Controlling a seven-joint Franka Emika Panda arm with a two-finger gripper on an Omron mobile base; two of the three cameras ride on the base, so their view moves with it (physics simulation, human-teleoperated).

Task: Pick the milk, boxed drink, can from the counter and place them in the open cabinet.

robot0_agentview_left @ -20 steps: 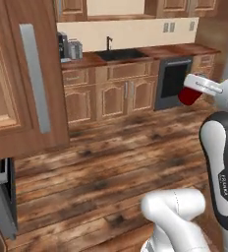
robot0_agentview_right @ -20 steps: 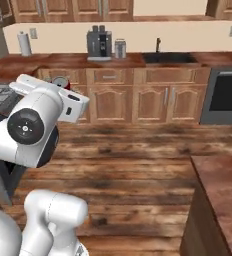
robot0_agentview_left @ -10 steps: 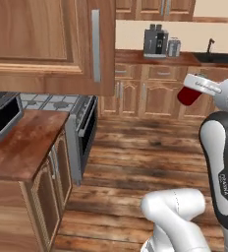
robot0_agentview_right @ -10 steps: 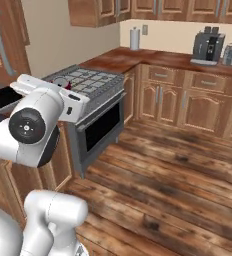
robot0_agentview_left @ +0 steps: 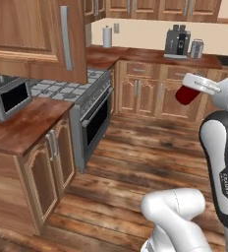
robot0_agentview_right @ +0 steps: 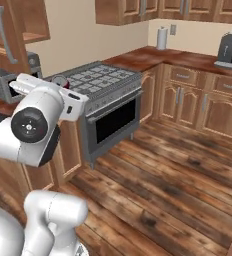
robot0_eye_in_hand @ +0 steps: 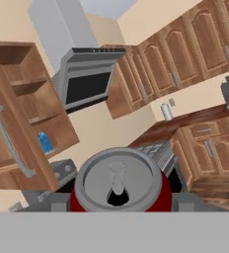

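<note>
Gripper (robot0_agentview_left: 187,92) clamped on can (robot0_eye_in_hand: 120,185), carried tilted; open cabinet (robot0_eye_in_hand: 30,106), milk (robot0_eye_in_hand: 45,142) on its shelf, lies ahead and left.

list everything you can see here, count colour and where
can: 1, red, silver top, held in the jaws
milk: 1, blue, on open cabinet shelf
cabinet: 1, light brown, door open, grey bar handle
stove: 1, grey, between counters
microwave: 1, grey, on the counter
coffee machine: 1, dark, far counter
paper roll: 1, white, far counter
hood: 1, grey, on wall
gripper: 1, white, shut on can
</note>
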